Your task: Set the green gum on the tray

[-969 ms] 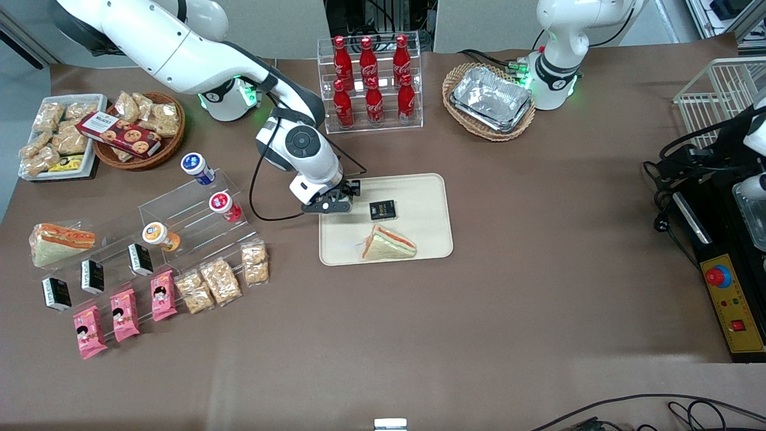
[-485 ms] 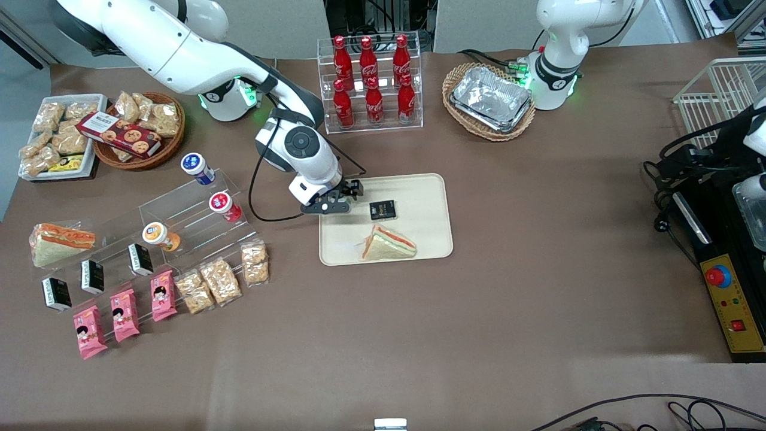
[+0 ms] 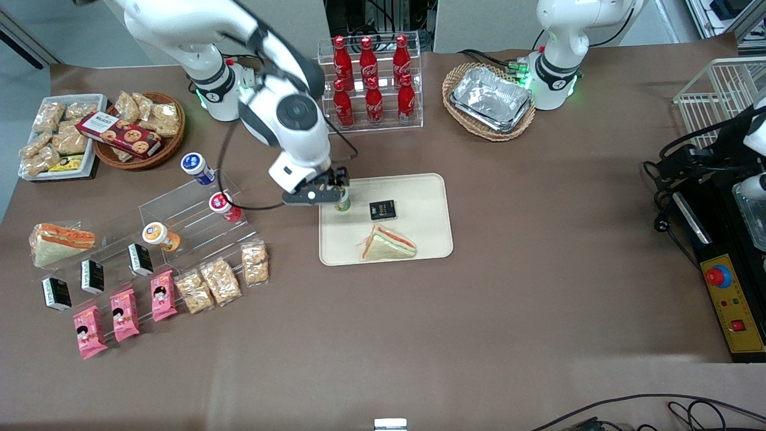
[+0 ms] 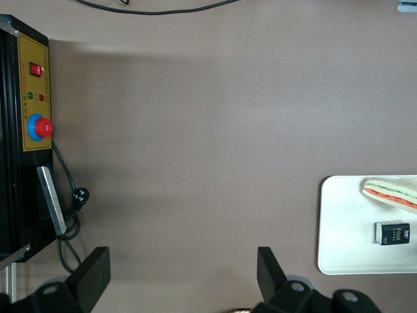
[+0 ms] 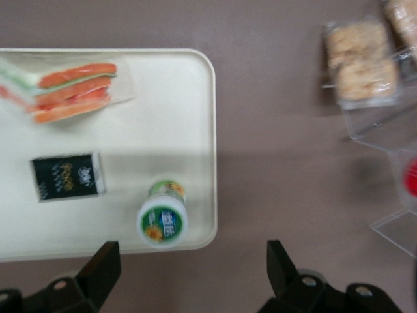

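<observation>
The green gum, a small green bottle with a white lid, stands upright on the cream tray, close to the tray's corner nearest the working arm. My gripper is open and empty, raised above the table just off that tray corner, apart from the gum. In the right wrist view the gum stands inside the tray's rim, and my gripper has its jaws spread wide with nothing between them. The tray's edge also shows in the left wrist view.
A sandwich and a black packet lie on the tray. A clear stepped stand toward the working arm's end holds blue-lidded, red and orange bottles. A cola rack and a basket of foil trays stand farther from the camera.
My gripper has let go of the green gum and risen off the tray, shifting toward the working arm's end. The gum now stands free on the tray.
</observation>
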Controlling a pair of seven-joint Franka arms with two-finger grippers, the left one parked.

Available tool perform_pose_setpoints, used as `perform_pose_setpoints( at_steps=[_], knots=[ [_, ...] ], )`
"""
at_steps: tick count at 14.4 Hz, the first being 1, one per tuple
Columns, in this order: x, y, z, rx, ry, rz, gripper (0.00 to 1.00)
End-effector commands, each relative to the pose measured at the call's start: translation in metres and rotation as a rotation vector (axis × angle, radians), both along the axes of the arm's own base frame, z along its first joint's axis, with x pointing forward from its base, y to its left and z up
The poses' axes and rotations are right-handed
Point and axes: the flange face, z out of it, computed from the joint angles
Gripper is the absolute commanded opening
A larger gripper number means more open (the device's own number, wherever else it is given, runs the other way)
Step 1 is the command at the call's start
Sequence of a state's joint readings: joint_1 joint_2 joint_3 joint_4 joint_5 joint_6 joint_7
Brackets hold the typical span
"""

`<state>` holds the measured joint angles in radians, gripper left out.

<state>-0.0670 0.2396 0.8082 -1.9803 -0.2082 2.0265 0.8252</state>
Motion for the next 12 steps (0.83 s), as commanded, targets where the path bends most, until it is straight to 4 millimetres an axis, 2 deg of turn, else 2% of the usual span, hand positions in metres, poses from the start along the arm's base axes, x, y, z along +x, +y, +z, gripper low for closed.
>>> perform_pose_setpoints(
  at_steps=[1, 2, 4, 6, 7, 9, 11, 12],
  knots=[
    [0.023, -0.034, 0.104, -0.046, 0.068, 0.037, 1.00],
    [0.034, -0.052, 0.123, -0.059, 0.095, 0.060, 1.00],
    [0.053, -0.100, 0.165, -0.066, 0.083, 0.096, 1.00],
    [0.065, -0.162, 0.199, -0.047, 0.050, 0.146, 1.00],
    [0.072, -0.200, 0.211, -0.005, 0.049, 0.163, 1.00],
    [0.082, -0.276, 0.227, 0.047, 0.038, 0.196, 1.00],
    [0.088, -0.333, 0.232, 0.061, 0.027, 0.192, 1.00],
    [0.090, -0.353, 0.233, 0.068, 0.020, 0.192, 1.00]
  ],
)
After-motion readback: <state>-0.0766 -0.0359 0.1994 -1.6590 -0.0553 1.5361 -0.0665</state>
